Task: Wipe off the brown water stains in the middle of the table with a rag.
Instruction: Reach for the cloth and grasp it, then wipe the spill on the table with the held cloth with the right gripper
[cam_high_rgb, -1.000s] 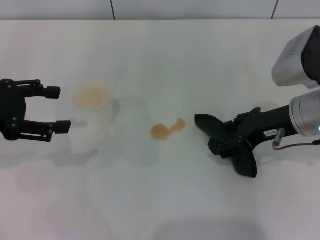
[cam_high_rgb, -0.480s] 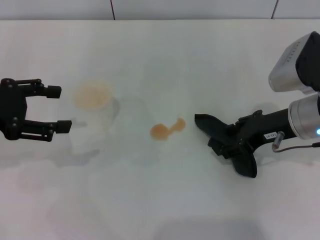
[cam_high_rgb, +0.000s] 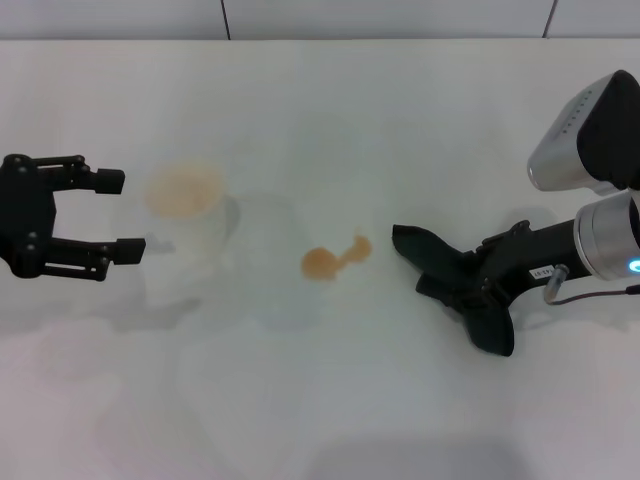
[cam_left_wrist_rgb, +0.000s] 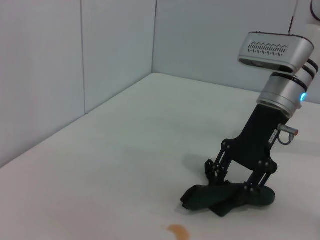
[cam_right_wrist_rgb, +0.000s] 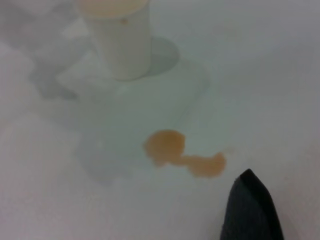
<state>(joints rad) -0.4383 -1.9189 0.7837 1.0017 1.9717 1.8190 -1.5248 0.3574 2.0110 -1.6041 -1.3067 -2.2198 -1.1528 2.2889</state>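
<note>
Black right gripper (cam_high_rgb: 462, 290) low and angled, closing on the one rag (cam_high_rgb: 450, 285) lying on the table (cam_high_rgb: 400, 130) right of the brown water stains (cam_high_rgb: 333, 258), apart; left gripper (cam_high_rgb: 110, 213) wide, idle far left of stain; one white cup (cam_high_rgb: 188, 215)

bare table (cam_high_rgb: 400, 130) between rag (cam_high_rgb: 455, 285) and stains (cam_high_rgb: 330, 258), cup (cam_high_rgb: 188, 210) beyond
</note>
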